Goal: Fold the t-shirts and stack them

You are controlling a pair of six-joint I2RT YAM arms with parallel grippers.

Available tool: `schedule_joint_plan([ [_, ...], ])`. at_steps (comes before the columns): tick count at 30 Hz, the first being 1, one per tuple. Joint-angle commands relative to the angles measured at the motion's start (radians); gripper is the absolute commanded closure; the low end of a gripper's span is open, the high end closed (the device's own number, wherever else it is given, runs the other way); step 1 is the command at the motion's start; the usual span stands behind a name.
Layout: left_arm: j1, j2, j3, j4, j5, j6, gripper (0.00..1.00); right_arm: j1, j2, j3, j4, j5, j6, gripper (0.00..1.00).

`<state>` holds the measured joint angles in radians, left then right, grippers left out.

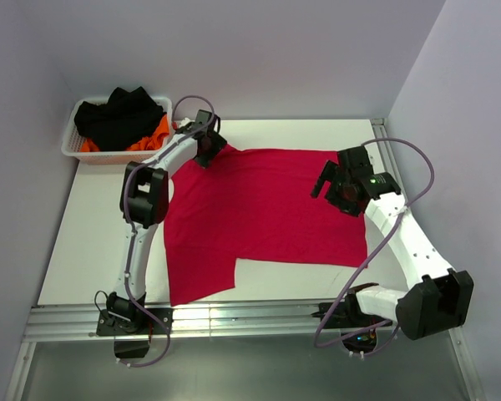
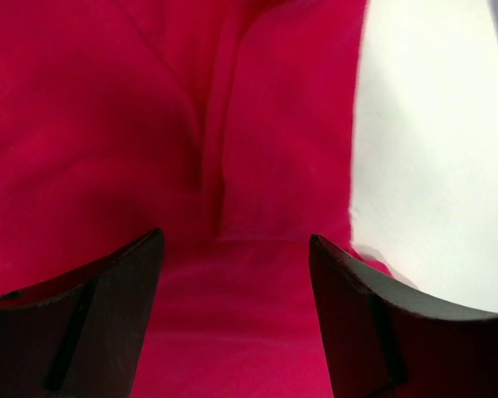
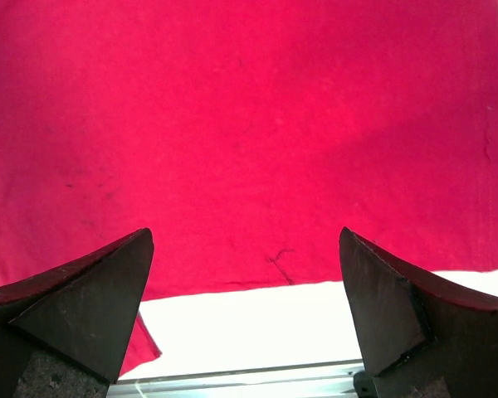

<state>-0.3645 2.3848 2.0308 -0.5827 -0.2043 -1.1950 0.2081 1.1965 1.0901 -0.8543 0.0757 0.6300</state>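
A white mesh basket [image 1: 71, 140] sits at the desk's 10 o'clock corner. It holds a heap of black cloth [image 1: 117, 113] over a bit of orange cloth [image 1: 154, 134]. The basket lies just beside the left arm's forearm and apart from the shirt. A slotted metal rail [image 1: 234, 322] runs along the desk's 6 o'clock edge, and pale walls close in at 9, 12 and 3 o'clock. Mauve cables loop off both wrists.

The crimson t-shirt [image 1: 259, 213] lies spread flat across the middle of the white desk [image 1: 83, 251]. It is thin, matte knit cloth without print. Its near edge steps, so a longer flap reaches toward 7 o'clock. In the left wrist view a soft crease runs up the cloth, with a folded edge beside it. In the right wrist view a stitched hem runs along the cloth's 3 o'clock side.

The left tool [image 1: 207, 144] is at the shirt's 11 o'clock corner. Its dark fingers [image 2: 108, 290] are spread, with red cloth beneath and between them and nothing pinched. The right tool [image 1: 332, 185] hangs over the shirt's 3 o'clock edge with its jaws spread wide and nothing held.
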Motion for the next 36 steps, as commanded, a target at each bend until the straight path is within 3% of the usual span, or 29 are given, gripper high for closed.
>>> schedule_joint_plan([
  [1, 0.007, 0.019, 0.043, 0.031, 0.009, -0.012, 0.24, -0.012, -0.035, -0.015, -0.029, 0.039, -0.007, 0.00],
  [14, 0.018, 0.070, 0.111, 0.043, 0.023, -0.005, 0.30, -0.012, -0.063, -0.065, -0.040, 0.056, 0.004, 0.00],
  [27, 0.032, 0.073, 0.131, 0.067, 0.039, -0.021, 0.51, -0.012, -0.078, -0.105, -0.040, 0.075, -0.009, 0.00],
  [33, 0.035, 0.086, 0.151, 0.086, 0.065, -0.028, 0.68, -0.012, -0.074, -0.104, -0.038, 0.078, -0.012, 0.00],
  [36, 0.036, 0.093, 0.155, 0.098, 0.077, -0.032, 0.87, -0.012, -0.074, -0.108, -0.040, 0.081, -0.016, 0.00],
])
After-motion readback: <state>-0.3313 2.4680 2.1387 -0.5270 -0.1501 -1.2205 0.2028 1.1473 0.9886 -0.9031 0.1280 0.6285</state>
